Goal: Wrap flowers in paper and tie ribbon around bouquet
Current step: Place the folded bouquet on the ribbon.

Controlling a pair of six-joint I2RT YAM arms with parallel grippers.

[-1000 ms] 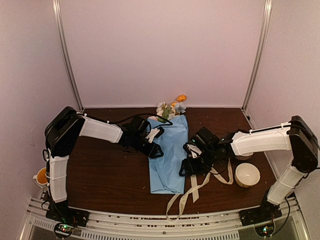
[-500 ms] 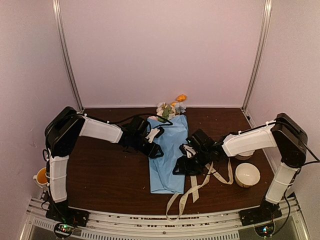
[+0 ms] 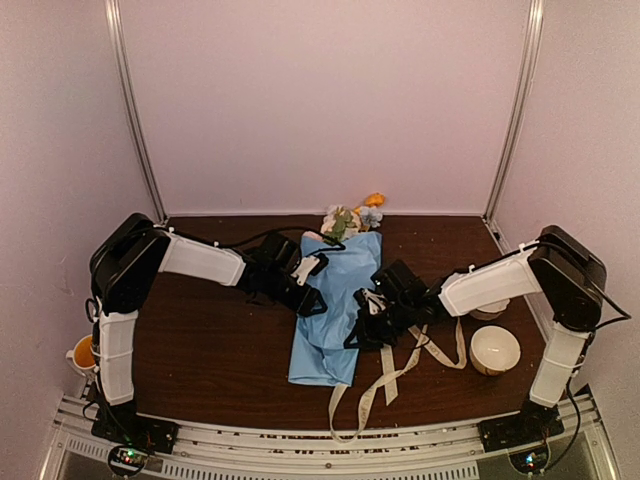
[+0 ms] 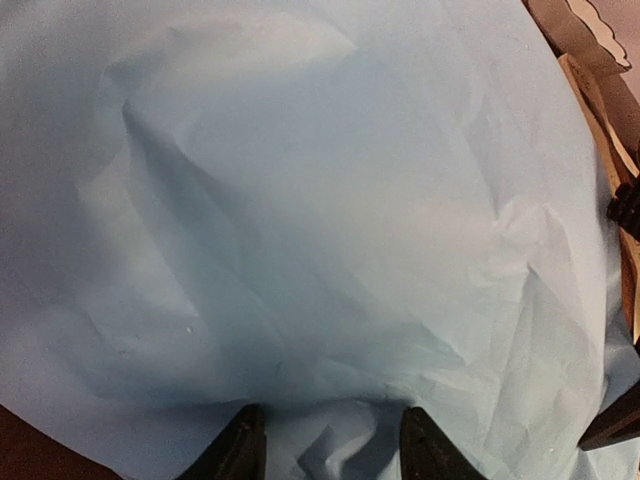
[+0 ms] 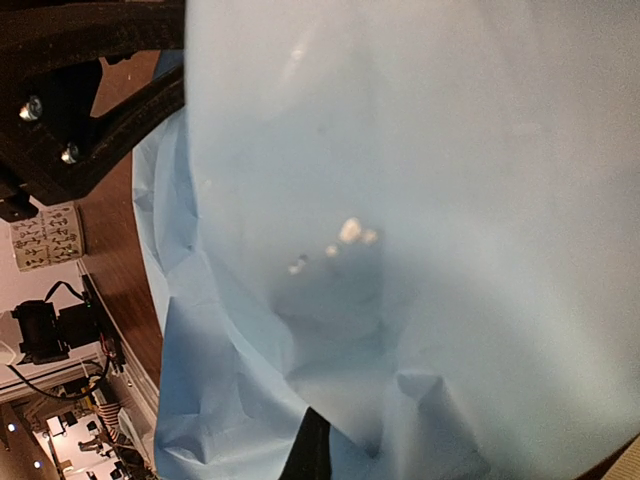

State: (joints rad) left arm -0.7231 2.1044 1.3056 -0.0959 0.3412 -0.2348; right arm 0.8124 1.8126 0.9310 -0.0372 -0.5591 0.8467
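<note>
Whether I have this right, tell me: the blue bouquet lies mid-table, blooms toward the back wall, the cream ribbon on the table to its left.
Wrong on the ribbon: the top external view shows the ribbon lying to the right of the bouquet, not its left. The rest holds.

Top view: high over the near edge, looking down across the whole table [image 3: 200, 350]. Both wrist views sit very close on the paper [image 3: 322, 345] — the patch they share with top.
</note>
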